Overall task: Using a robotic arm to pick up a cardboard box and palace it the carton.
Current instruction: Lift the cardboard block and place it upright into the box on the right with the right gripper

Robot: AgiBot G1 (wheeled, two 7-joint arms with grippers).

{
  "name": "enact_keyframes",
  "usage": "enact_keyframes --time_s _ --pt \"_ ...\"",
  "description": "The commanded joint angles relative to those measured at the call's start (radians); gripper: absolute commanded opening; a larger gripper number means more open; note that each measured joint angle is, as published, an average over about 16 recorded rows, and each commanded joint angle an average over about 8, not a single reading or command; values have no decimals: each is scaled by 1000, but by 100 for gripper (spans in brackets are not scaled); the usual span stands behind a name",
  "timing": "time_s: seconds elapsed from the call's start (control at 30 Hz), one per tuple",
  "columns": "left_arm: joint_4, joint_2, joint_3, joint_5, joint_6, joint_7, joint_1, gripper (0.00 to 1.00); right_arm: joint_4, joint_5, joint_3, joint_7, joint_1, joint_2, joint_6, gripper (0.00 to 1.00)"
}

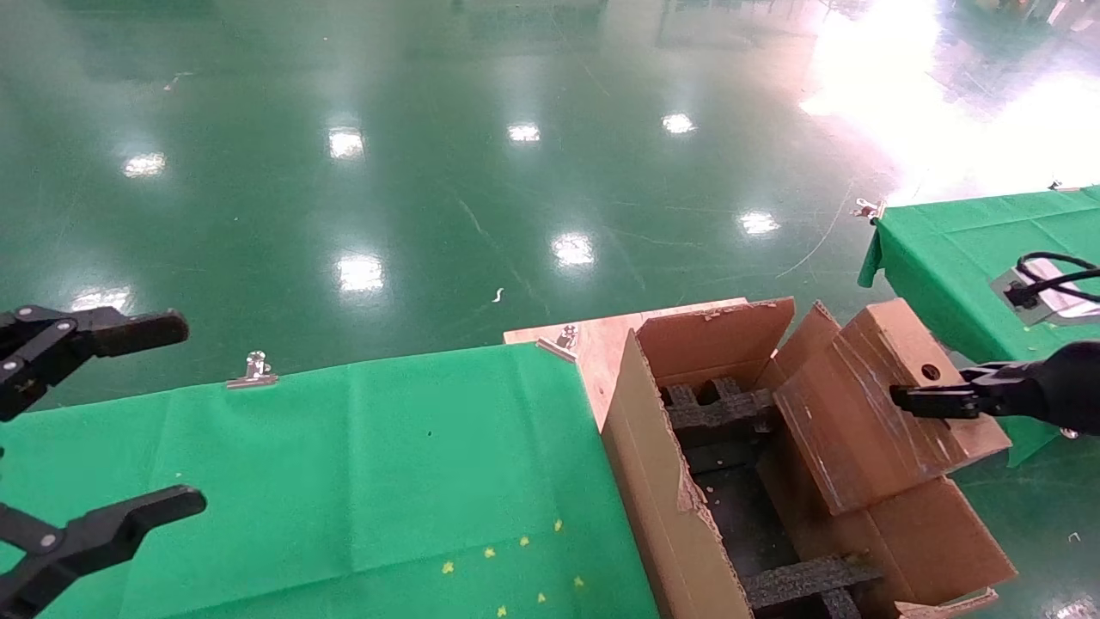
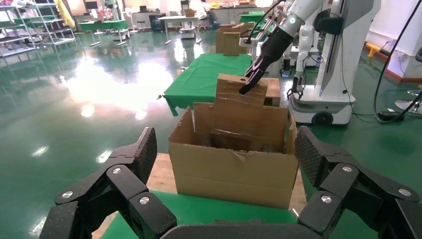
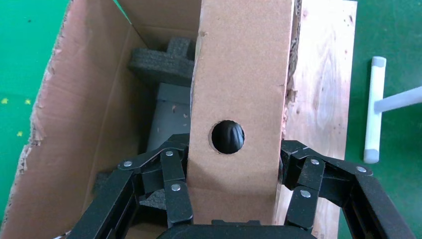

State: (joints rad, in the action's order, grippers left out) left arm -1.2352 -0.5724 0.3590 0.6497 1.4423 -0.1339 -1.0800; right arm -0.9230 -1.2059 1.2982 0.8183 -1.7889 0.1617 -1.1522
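Observation:
The small brown cardboard box [image 1: 868, 421] with a round hole [image 3: 227, 137] hangs tilted over the right side of the carton [image 1: 653, 490]. Its lower end dips inside, against the carton's right wall. My right gripper [image 1: 924, 401] is shut on the box's upper end, one finger on each side [image 3: 234, 152]. The white robotic arm [image 2: 293, 20] comes down onto the box [image 2: 241, 92] from above the carton [image 2: 234, 174]. Black foam inserts [image 1: 713, 413] lie in the carton. My left gripper [image 1: 193, 413] hovers open and empty at the far left, over the green table [image 2: 226, 154].
The carton stands on a wooden board [image 1: 593, 340] beside the green cloth [image 1: 344, 464], which is held by metal clips [image 1: 253, 371]. A second green table [image 1: 954, 249] is behind the right arm. A white robot base [image 2: 323, 104] stands beyond the carton.

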Motion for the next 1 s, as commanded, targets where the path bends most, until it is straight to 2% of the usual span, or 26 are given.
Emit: enact_keyframes --time_s 0.03,0.53,1.0 --pt "0 0 0 0 0 0 0 100 -11 4 9 16 16 -3 15 0" --pt "0 0 0 0 0 0 0 100 -75 -9 68 100 113 0 169 0" --pt "0 0 0 0 0 0 0 100 -19 5 103 94 184 78 257 0"
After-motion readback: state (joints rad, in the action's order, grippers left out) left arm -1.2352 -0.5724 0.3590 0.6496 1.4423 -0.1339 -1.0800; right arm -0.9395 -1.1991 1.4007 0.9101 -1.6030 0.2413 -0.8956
